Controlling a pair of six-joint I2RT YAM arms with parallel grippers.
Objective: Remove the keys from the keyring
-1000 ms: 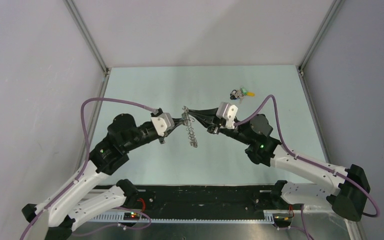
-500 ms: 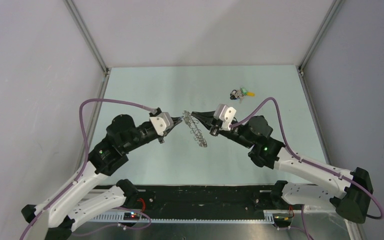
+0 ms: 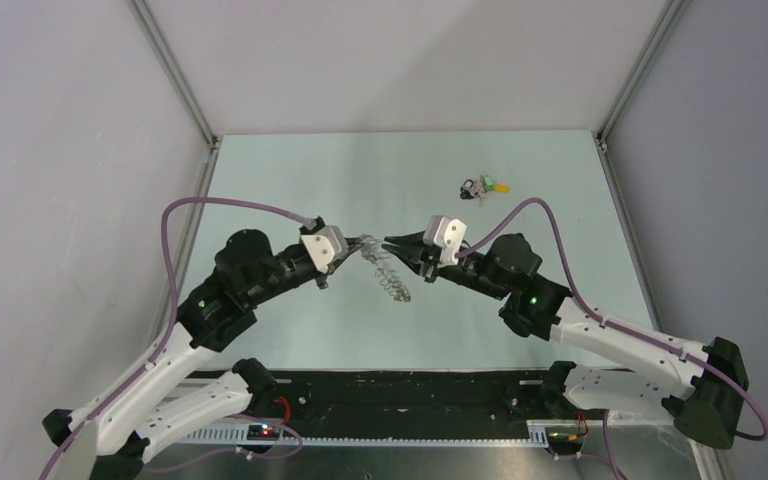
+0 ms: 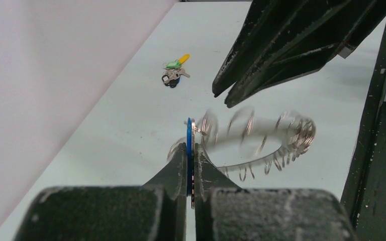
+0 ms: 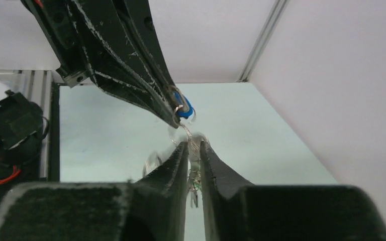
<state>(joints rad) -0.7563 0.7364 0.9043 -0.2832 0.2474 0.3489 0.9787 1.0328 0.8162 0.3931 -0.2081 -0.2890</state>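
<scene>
Centrally, left end effector (image 3: 359, 241) clenched on blue tag (image 4: 188, 133); right end effector (image 3: 391, 241) slightly parted beside keyring (image 3: 391, 276); table (image 3: 290, 180) edges distant.

I work in a robotics lab, inside a bare test cell. Plain grey walls (image 3: 60, 200) close it in on the left, right and far sides, joined by aluminium posts (image 3: 172, 75) at the far corners. The surface (image 3: 290, 170) is a plain pale green sheet. My left arm (image 3: 250, 275) and right arm (image 3: 520, 280) are bolted to a black rail (image 3: 410, 385) at the near edge, ending in my left claw (image 3: 360, 241) and right claw (image 3: 391, 243). Purple cables (image 3: 230, 203) loop off both arms. A slotted cable duct (image 3: 360, 438) and small circuit boards (image 3: 263, 432) with red wires and lit lights sit exposed nearest of all.
</scene>
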